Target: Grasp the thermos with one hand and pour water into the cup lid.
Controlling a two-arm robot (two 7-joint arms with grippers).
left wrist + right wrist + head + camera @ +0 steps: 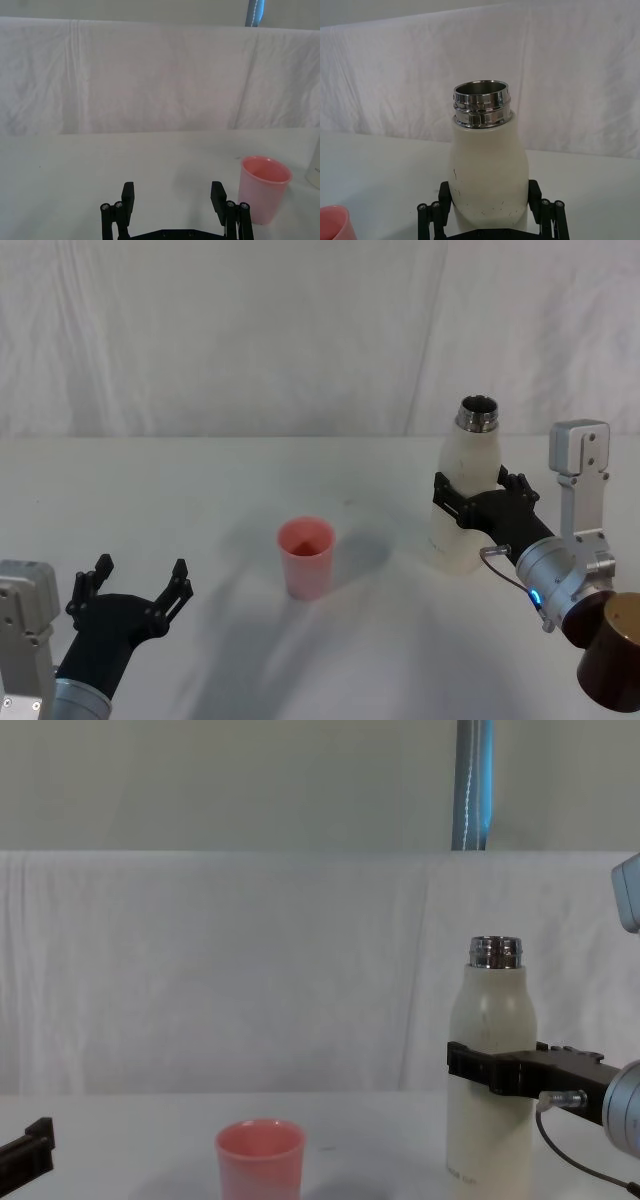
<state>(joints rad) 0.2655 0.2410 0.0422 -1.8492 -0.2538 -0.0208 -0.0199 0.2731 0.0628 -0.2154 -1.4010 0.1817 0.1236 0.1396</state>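
Right gripper (478,499) clamped around the middle of the thermos (468,495), fingers (543,210) pressed on either side of the cream body, forearm reaching in level from the right. Thermos upright on the white table (200,500) at the right, steel neck open at the top. Cup lid upright near the table's middle, well apart from the thermos. Left gripper (135,585) spread wide and holding nothing, low at the near left, pointing forward. White draped cloth (220,970) behind, blue pole (472,785) above it
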